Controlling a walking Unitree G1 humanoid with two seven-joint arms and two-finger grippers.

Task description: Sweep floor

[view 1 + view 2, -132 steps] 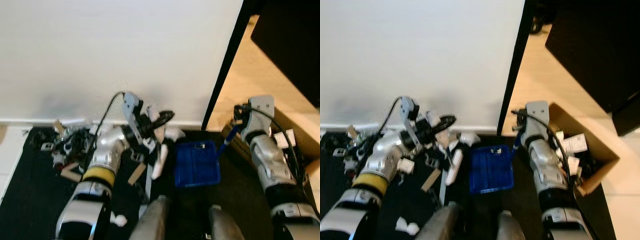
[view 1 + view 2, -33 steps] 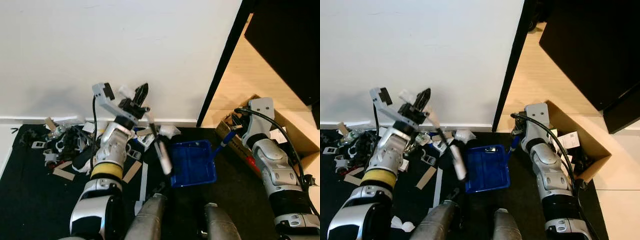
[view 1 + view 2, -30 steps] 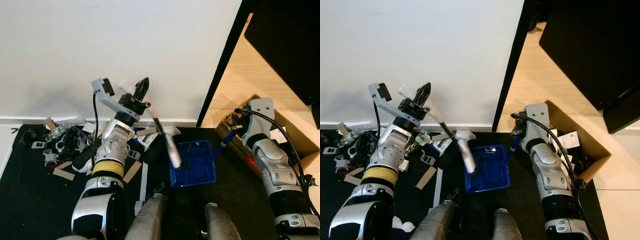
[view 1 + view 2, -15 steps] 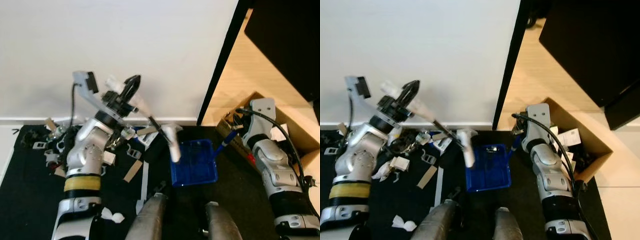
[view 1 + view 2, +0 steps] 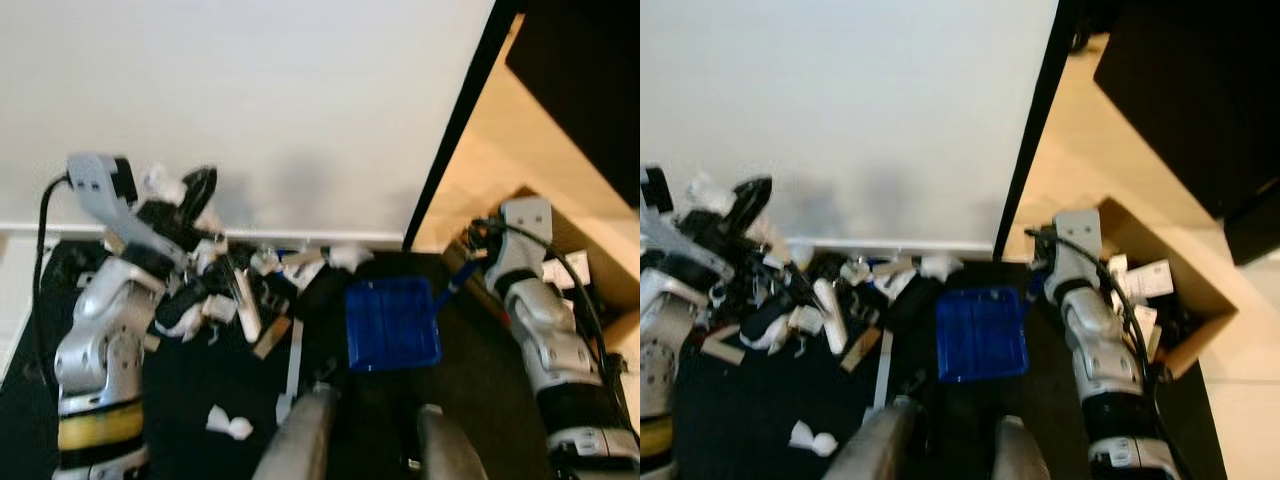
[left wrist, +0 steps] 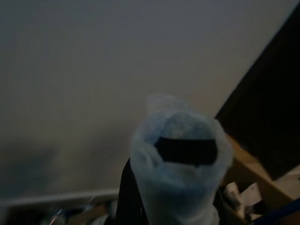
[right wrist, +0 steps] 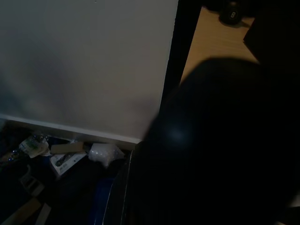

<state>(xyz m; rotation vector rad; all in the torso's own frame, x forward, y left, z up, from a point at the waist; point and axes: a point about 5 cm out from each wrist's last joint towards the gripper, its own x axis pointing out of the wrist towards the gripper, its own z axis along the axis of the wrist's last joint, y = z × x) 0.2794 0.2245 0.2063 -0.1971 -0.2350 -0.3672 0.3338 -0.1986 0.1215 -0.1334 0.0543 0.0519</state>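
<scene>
Blue plastic marks your target: the rectangular blue dustpan [image 5: 392,323] lies flat on the black floor mat [image 5: 470,380], just beside the dark door frame [image 5: 455,130]. The mixed litter of white paper scraps, cardboard strips and dark bits [image 5: 250,285] sits along the white skirting [image 5: 300,238], to the left of the pan and apart from it.

Risks from this position:
- The white-headed hand brush [image 5: 243,300] stands inside the litter. A fast stroke can scatter light scraps past the pan or off the mat.
- A crumpled white paper scrap [image 5: 228,425] lies well apart from the pile, near the robot's legs. You may miss it.
- The pan can slide if debris pushes it.

Arm pose:
- The left arm is bent with its wrist raised near the wall. The left tool [image 5: 195,200] is clenched on the pale handle of the brush, which slopes down into the pile.
- The right arm reaches forward beside the open cardboard box [image 5: 1160,290]. The right tool [image 5: 472,262] is at the dustpan's blue handle [image 5: 456,277]; you cannot tell whether it grips.
</scene>
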